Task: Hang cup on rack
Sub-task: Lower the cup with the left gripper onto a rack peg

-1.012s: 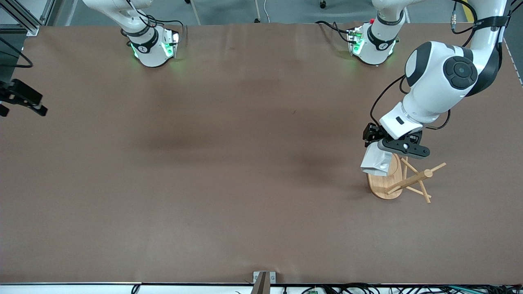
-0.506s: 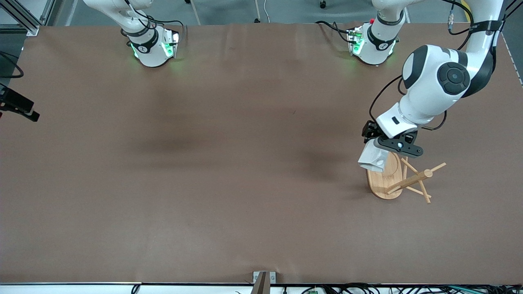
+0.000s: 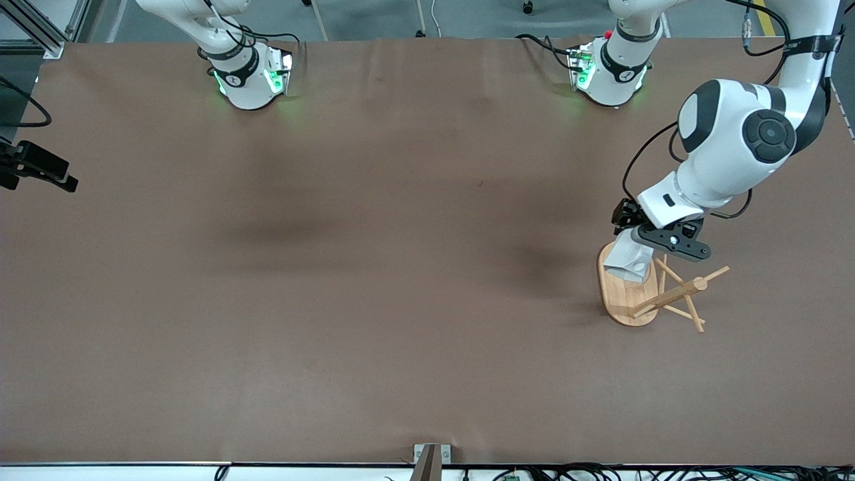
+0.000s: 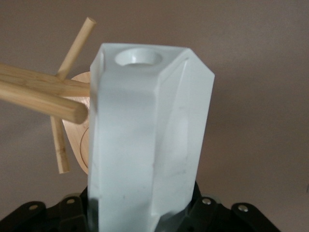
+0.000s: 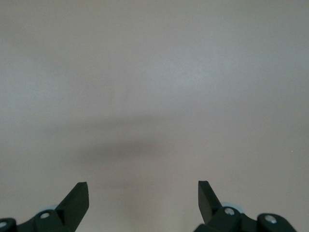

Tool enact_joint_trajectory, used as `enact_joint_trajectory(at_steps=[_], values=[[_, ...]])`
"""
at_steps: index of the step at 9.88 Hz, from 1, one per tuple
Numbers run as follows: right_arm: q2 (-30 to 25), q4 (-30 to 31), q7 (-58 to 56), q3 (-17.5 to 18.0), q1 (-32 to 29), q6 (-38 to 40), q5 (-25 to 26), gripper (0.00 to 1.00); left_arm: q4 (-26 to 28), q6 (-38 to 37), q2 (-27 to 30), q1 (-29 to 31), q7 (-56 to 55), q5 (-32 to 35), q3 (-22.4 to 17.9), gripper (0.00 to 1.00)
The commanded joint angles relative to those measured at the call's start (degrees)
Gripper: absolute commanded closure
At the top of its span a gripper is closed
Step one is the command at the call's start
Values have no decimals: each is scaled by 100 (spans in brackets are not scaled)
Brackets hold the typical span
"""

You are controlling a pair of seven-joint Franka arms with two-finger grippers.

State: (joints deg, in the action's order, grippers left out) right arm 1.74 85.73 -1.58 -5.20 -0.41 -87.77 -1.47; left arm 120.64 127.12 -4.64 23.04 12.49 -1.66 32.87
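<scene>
left gripper [image 3: 634,242]: clamped on the cup, over the rack's base
cup [image 4: 149,135]: matte white, faceted, round-holed handle, just beside a peg tip
rack [image 3: 628,300]: pale bamboo, oval base, thin angled pegs, on brown desk [image 3: 374,267]
right gripper [image 5: 143,195]: jaws apart, waiting over bare desk

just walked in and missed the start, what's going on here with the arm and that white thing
The left end effector is shut on a small matte white faceted cup, holding it in the air over the oval base of a light bamboo peg rack. In the left wrist view a peg tip sits right beside the cup, not through its handle hole, so it is not hung yet. The right end effector waits open.
</scene>
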Motion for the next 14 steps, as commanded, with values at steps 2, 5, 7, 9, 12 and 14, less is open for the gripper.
enact_joint_trajectory(at_steps=[2,5,7,9,12,14], values=[[-192,208,114,36,-3,-91,103,0,241,128,34,201,324,-133,44,97],[-183,199,105,36,-29,-91,103,0,170,146,-98,218,350,-133,26,97],[-183,199,105,28,-29,-82,103,0,179,278,-221,297,403,-133,18,97],[-183,199,114,27,-29,-91,103,0,179,331,-291,368,535,-133,18,96],[-183,199,105,19,-47,-82,103,0,118,340,-406,421,544,-133,18,79],[-183,199,105,19,-55,-73,103,0,47,340,-476,421,544,-133,18,0]])
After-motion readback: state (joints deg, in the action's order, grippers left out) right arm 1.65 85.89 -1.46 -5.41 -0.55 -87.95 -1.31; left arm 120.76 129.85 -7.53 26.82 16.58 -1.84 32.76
